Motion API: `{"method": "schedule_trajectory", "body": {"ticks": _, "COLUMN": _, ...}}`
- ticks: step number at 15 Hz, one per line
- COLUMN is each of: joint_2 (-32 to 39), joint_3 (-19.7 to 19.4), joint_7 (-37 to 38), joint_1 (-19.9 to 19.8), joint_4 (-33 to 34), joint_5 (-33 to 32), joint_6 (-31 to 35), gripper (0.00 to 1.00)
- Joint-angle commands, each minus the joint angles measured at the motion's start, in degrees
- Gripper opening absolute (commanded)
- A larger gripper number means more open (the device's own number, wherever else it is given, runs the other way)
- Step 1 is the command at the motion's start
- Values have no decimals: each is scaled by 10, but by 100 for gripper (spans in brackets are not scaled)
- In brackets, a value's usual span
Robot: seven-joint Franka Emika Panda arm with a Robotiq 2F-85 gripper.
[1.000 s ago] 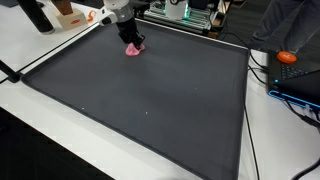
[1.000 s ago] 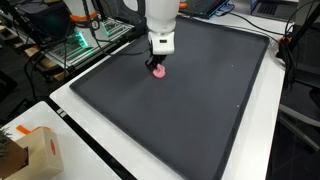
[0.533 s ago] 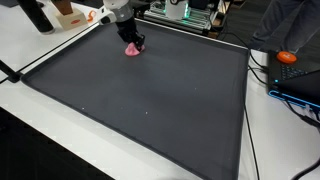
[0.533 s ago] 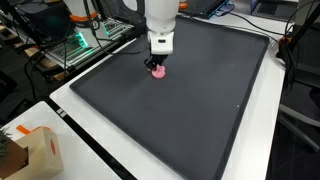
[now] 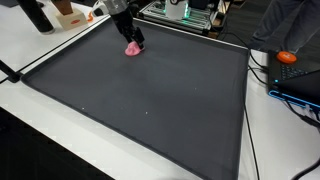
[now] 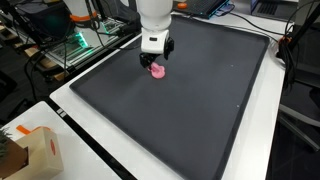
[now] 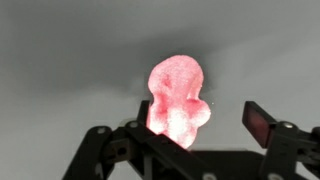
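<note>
Small pink lumpy soft object (image 6: 157, 70) lying on the dark grey mat (image 6: 200, 110) of the white table (image 6: 100, 160), claw (image 6: 153, 58) just above it, jaws spread wide, gripping nothing, object between the fingers (image 7: 258, 117), nearer one.

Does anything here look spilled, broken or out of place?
Nothing stands out. The pink object lies on the dark mat, near one edge, with the open gripper over it. No spill or damage shows.

Wide passage over the black mat (image 6: 200, 90); only the pink toy (image 6: 157, 70) obstructs.
</note>
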Motion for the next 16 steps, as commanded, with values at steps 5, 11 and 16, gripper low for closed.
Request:
{"method": "schedule_trajectory", "body": {"ticks": 5, "joint_2": -37, "joint_3": -23, "joint_7": 88, "joint_1": -33, "joint_4": 2, "joint_5": 107, "joint_6": -61, "gripper": 100}}
{"method": "schedule_trajectory", "body": {"ticks": 11, "joint_2": -31, "joint_3": -54, "joint_7": 178, "joint_1": -53, "joint_4": 8, "joint_5": 162, "joint_6": -60, "gripper": 100}}
{"method": "schedule_trajectory", "body": {"ticks": 16, "joint_2": -18, "joint_3": -70, "joint_7": 240, "joint_1": -64, "joint_4": 18, "joint_5": 198, "joint_6": -60, "gripper": 100}}
